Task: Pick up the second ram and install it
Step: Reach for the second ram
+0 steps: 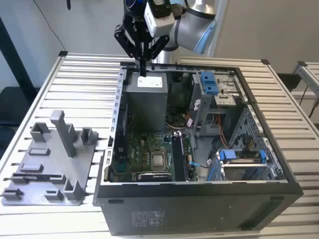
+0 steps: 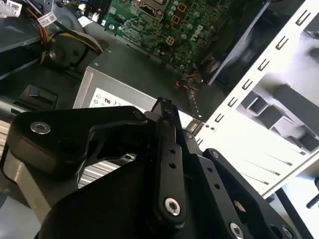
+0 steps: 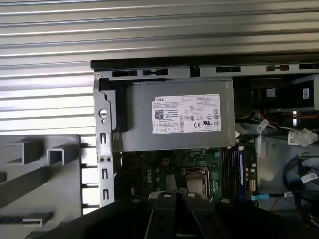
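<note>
My gripper (image 1: 143, 71) hangs shut over the grey power supply (image 1: 145, 97) at the back of the open computer case (image 1: 199, 199). In both wrist views its black fingers (image 2: 167, 149) meet at the tips, and I see nothing between them. The gripper (image 3: 177, 196) looks down on the power supply's label (image 3: 185, 113) and the green motherboard (image 3: 164, 167). The long memory slots (image 1: 178, 154) stand beside the processor socket (image 1: 158, 160). On the grey fixture plate (image 1: 50, 191) lies a slim dark strip (image 1: 37, 177); I cannot tell whether it is the second ram.
The case stands on a white slatted table (image 1: 84, 84). Grey fixture blocks and a tall post (image 1: 64, 130) rise from the plate at the exterior view's left. Drive cages with blue clips (image 1: 209, 82), cables and a side bracket (image 1: 259, 129) fill the case's other half.
</note>
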`<action>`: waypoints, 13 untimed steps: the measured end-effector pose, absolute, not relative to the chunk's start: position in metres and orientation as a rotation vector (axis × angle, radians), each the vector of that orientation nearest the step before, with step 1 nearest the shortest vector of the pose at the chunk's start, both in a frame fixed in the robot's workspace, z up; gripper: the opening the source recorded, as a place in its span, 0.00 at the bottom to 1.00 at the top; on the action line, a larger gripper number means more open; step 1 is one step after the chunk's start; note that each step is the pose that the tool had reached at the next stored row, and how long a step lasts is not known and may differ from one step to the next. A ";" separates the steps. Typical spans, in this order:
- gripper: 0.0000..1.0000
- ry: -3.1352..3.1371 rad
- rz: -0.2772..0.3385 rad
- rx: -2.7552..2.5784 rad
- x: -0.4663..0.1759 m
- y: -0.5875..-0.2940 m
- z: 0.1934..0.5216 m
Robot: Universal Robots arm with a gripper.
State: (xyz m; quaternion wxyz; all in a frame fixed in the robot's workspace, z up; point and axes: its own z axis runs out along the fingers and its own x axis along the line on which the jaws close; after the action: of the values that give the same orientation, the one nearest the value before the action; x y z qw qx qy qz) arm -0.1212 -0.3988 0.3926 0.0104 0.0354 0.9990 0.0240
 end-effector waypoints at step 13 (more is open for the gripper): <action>0.11 3.118 0.075 0.110 -0.124 -0.399 0.393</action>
State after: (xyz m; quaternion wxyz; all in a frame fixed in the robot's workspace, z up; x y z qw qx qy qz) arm -0.1238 -0.3988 0.3926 0.0104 0.0354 0.9990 0.0240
